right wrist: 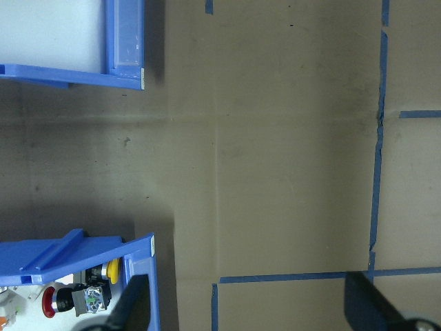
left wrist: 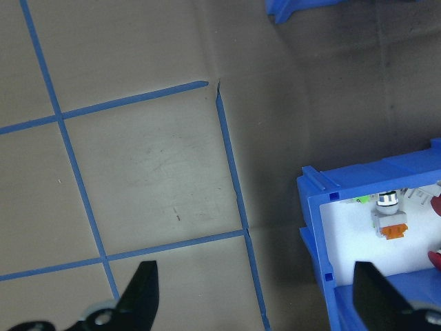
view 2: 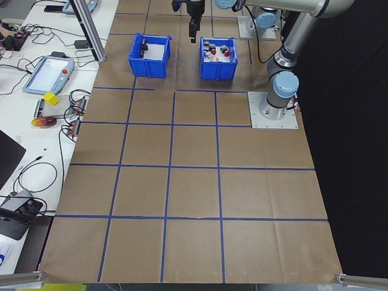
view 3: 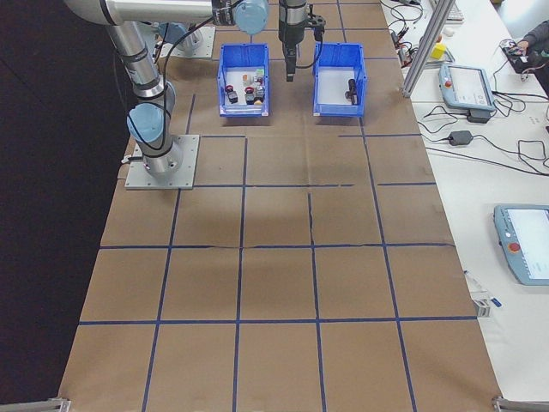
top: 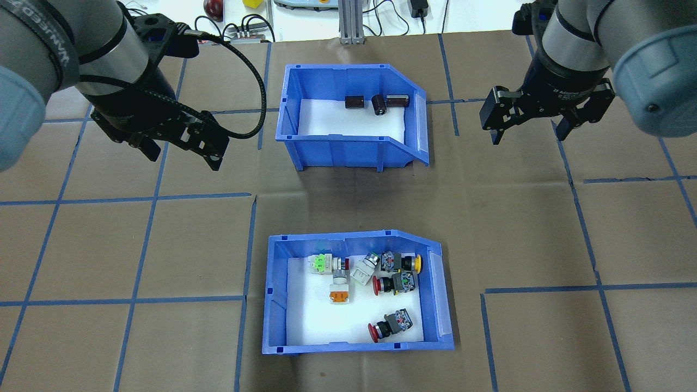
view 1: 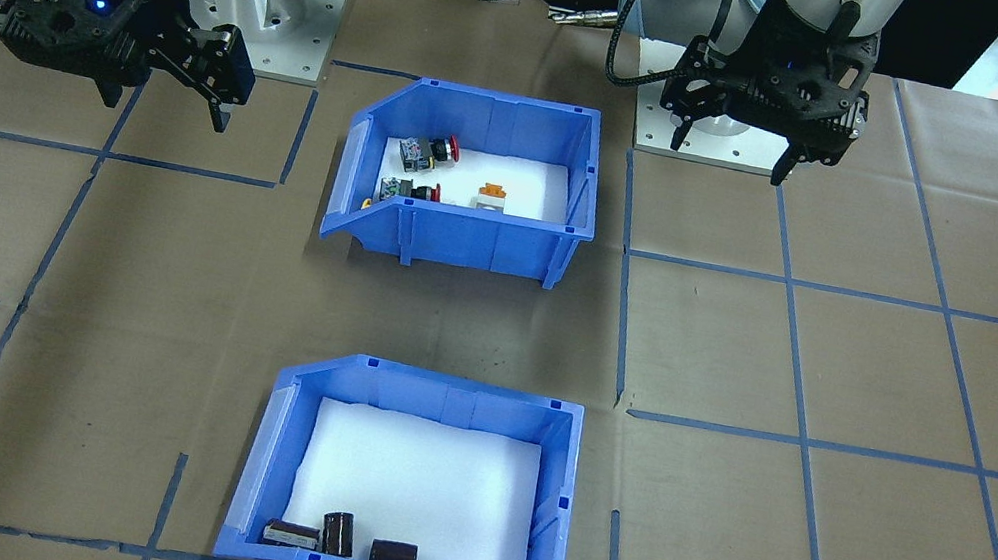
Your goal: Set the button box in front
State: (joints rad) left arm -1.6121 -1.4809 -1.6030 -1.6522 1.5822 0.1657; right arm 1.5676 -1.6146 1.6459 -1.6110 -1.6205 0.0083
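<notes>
The button box (top: pixel 356 346) is a blue open-top bin with a white liner. It holds several push-button switches (top: pixel 393 283) with red, yellow, orange and green caps. It stands on the table's near side, close to the robot's base, as the front-facing view also shows for the button box (view 1: pixel 475 242). My left gripper (top: pixel 182 158) hangs open and empty above the paper, left of both bins. My right gripper (top: pixel 528 136) is open and empty too, off to the right. The left wrist view catches a corner of the button box (left wrist: pixel 318 238) beside the open fingers (left wrist: pixel 142 289).
A second blue bin (top: pixel 337 150) with three dark cylinders (top: pixel 379 104) stands on the far side, directly beyond the button box, with a strip of bare brown paper between them. Blue tape lines grid the table. Cables and devices lie past the far edge.
</notes>
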